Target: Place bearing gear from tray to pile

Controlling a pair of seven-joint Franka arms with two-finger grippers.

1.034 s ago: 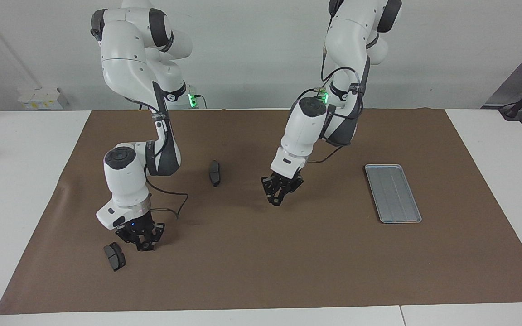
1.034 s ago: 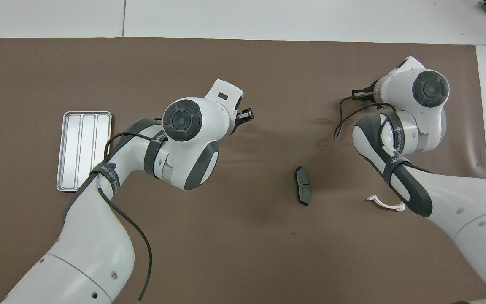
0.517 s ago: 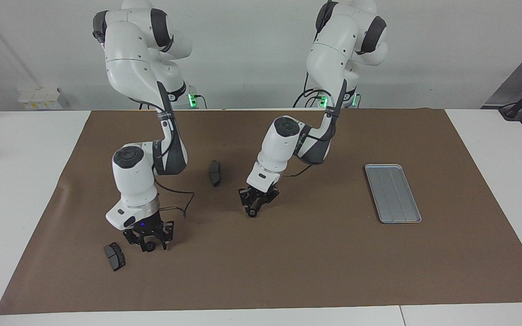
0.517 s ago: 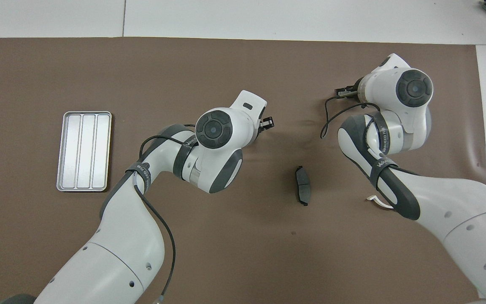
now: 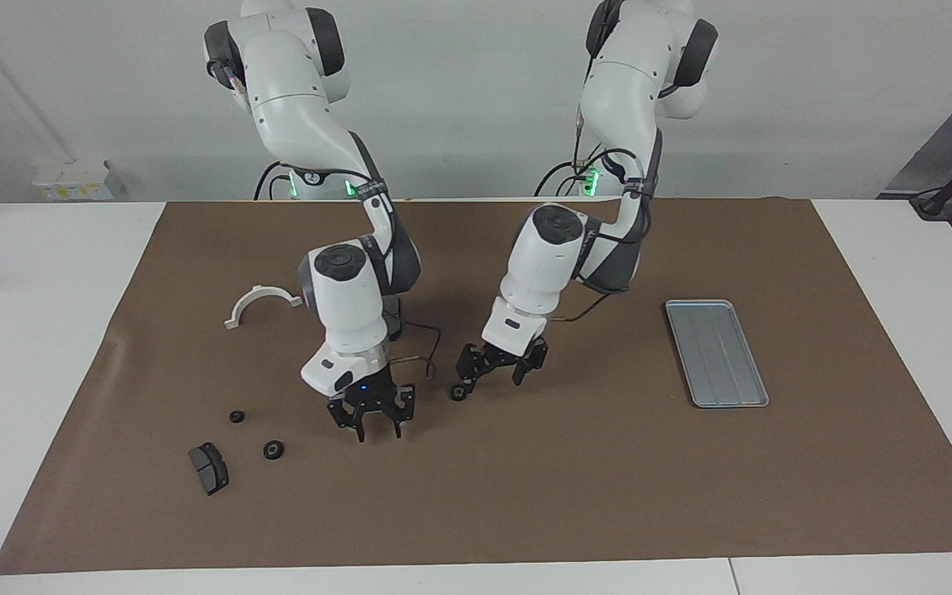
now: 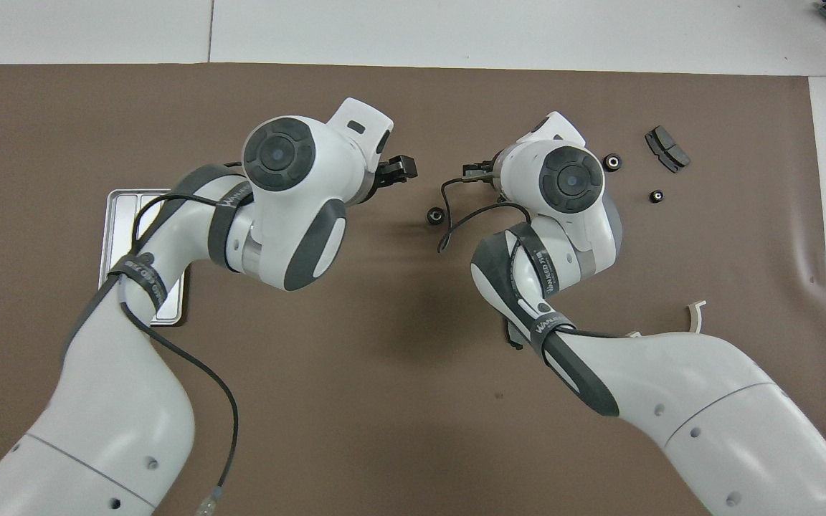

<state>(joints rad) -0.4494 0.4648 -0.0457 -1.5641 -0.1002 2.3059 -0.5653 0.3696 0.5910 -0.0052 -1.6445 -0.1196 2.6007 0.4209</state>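
Hovering mid-mat, the left end effector (image 5: pixel 492 376) has its fingers spread wide, one gear (image 5: pixel 459 393) lying loose just under it. Right end effector (image 5: pixel 373 423) looks part open, holding nothing. The pile (image 5: pixel 254 433) sits toward the right arm's end, the tray (image 5: pixel 716 353) well apart, bare mat between.

Both arms are bent forward and downward, wrists pointed down. The left claw (image 5: pixel 496 376) is seen with fingers spread apart, tilted toward seven o'clock in the facing view. The right claw (image 5: pixel 373 423) hangs at six o'clock below its wrist, fingers parted.
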